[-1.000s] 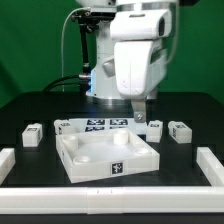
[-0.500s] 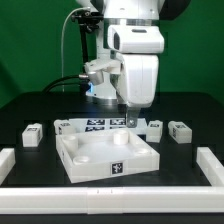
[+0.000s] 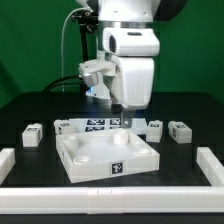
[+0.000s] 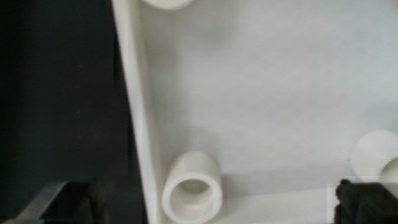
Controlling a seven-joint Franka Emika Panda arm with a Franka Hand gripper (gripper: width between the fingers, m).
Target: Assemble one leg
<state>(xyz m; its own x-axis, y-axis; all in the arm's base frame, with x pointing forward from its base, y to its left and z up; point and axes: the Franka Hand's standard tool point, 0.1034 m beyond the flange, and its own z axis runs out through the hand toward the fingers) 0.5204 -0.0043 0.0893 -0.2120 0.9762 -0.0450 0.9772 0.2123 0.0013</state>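
While the gripper (image 3: 122, 119) hangs, jaws spread, over the tray (image 3: 66, 152) rim, the leg (image 3: 154, 128) white, stubby, tagged, on black table (image 3: 195, 112) beside that rim.

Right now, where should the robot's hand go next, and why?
Probably down toward the round post at the tray's back edge: the gripper hangs open and empty over the tray edge, and that post is nearby.
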